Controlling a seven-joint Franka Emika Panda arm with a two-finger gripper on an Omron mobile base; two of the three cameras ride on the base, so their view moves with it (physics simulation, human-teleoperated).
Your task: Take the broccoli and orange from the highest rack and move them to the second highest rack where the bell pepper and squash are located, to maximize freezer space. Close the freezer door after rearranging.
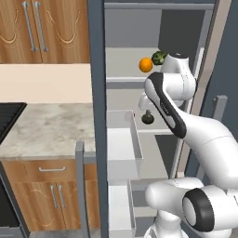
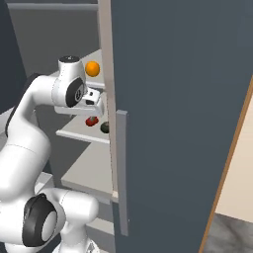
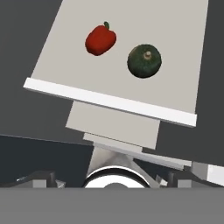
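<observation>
The tool hangs inside the open freezer, between the two upper shelves, with its fingers spread wide and nothing between them. In the right base view it sits just below the front edge of the highest rack and above the second highest rack. The orange rests on the highest rack near the front, and the broccoli lies just beside it, toward the back and partly hidden by the white arm in the left base view. In the right base view the orange shows just beside the arm's wrist.

On the second highest rack, the hand view looks down on a red bell pepper and a dark green round squash, near each other but apart. Below that rack, a white drawer bin stands pulled out. The freezer door stands open, its grey bar handle toward the camera. A marbled tabletop lies left of the freezer.
</observation>
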